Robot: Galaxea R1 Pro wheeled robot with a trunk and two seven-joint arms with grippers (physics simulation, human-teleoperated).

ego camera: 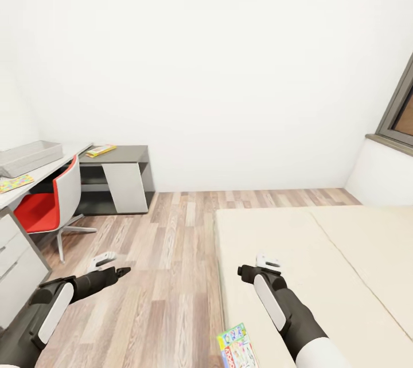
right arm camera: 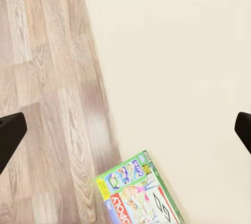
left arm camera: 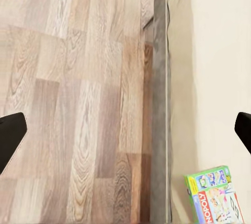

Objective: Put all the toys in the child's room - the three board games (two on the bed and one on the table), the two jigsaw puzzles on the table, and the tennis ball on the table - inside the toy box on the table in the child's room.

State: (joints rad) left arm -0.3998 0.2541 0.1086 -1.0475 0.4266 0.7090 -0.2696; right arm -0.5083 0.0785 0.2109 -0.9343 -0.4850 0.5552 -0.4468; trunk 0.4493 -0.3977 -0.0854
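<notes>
Board game [ego camera: 237, 347] on bed [ego camera: 344, 276] edge, seemingly below open right tool [ego camera: 259, 269].

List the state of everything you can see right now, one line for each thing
Left gripper: open, empty, over the floor.
Right gripper: open, empty, over the bed.
Board game: lying flat at the bed's edge, untouched.
Toy box: on the table, open top.
Bed: bare mattress.
Red chair: upright at the table.

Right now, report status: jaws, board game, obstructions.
Left gripper and right gripper: jaws open, empty. Board game flat on bed near its edge, untouched. Nothing between right gripper and game.
</notes>
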